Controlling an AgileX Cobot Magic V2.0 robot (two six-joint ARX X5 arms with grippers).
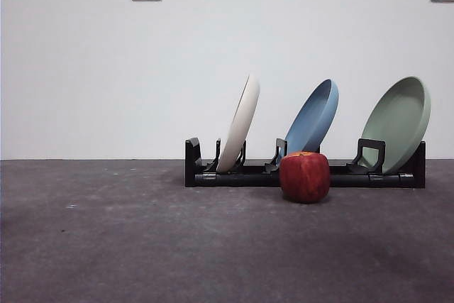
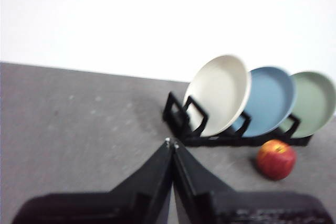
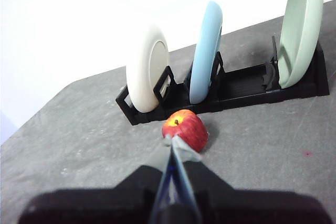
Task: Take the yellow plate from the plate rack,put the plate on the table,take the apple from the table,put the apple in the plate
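Front view shows the yellow plate (image 1: 240,124) leaning in the plate rack's (image 1: 305,175) end slot, the apple (image 1: 305,177) just before the blue plate on the tabletop (image 1: 142,246). Both grippers, left (image 2: 171,143) and right (image 3: 172,141), wait with fingers pressed together; whichever goes should spread wide, pinch the rim's upper edge and lift along the tilt, clear of the blue plate (image 1: 313,118).

Even, soft light with a blown-out white wall (image 2: 105,14); the left wrist view is blurred, and faint shadows lie under the apple (image 1: 305,177).

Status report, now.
Both tools shut, empty, off the rack. Yellow plate racked. Apple on table, fronting blue plate.
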